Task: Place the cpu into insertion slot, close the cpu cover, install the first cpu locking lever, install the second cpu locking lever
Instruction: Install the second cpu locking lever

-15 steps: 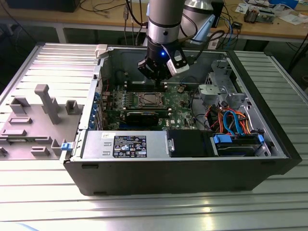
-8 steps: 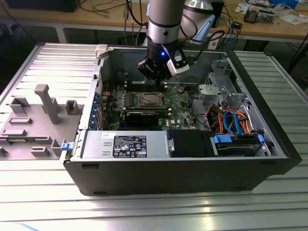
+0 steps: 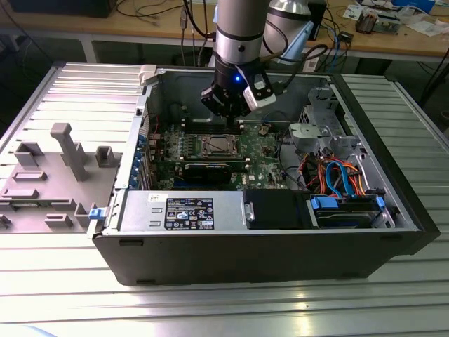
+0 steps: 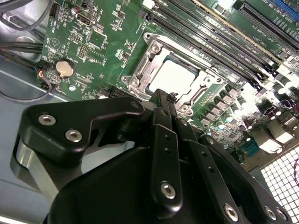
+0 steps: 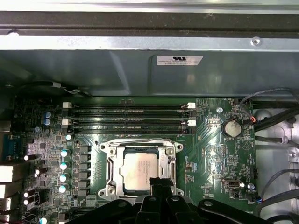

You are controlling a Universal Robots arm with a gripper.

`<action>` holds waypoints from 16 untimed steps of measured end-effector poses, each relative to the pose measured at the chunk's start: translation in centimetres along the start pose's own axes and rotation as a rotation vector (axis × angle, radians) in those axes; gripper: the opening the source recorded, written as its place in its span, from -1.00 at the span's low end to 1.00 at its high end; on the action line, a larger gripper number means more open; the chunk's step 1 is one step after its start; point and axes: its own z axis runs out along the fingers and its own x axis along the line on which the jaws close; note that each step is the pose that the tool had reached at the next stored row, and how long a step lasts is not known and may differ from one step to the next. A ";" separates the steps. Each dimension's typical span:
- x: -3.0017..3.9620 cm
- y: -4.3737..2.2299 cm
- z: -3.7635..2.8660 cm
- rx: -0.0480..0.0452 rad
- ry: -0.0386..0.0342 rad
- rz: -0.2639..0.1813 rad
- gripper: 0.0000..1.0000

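Observation:
The cpu (image 5: 139, 168) (image 4: 174, 76) lies flat in the insertion slot (image 3: 219, 146) on the green motherboard, its dull silver top facing up. The cpu cover (image 5: 111, 161) (image 4: 140, 69) lies down around the chip as a silver frame. My gripper (image 5: 159, 183) (image 4: 161, 97) hangs just above the socket's edge, its black fingers pressed together and shut with nothing between them. In the exterior view the gripper (image 3: 229, 112) is inside the open computer case, over the back edge of the socket. The fingertip hides one corner of the chip in the first wrist view.
Long black memory slots (image 5: 128, 119) run beside the socket, toward the case wall. A coin battery (image 5: 231, 127) sits on the board. A black card (image 3: 210, 169), a power supply (image 3: 182, 210) and a drive cage with coloured cables (image 3: 337, 175) crowd the case. A grey fixture (image 3: 49, 175) lies outside.

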 end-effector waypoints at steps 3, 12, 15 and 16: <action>0.01 -0.04 0.02 0.0015 0.0000 0.000 -0.79; 0.01 -1.02 0.17 0.0014 -0.0001 0.000 -0.79; 0.01 -1.05 0.17 0.0016 0.0001 0.000 -0.79; 0.01 -1.06 0.12 0.0018 0.0003 0.000 -0.79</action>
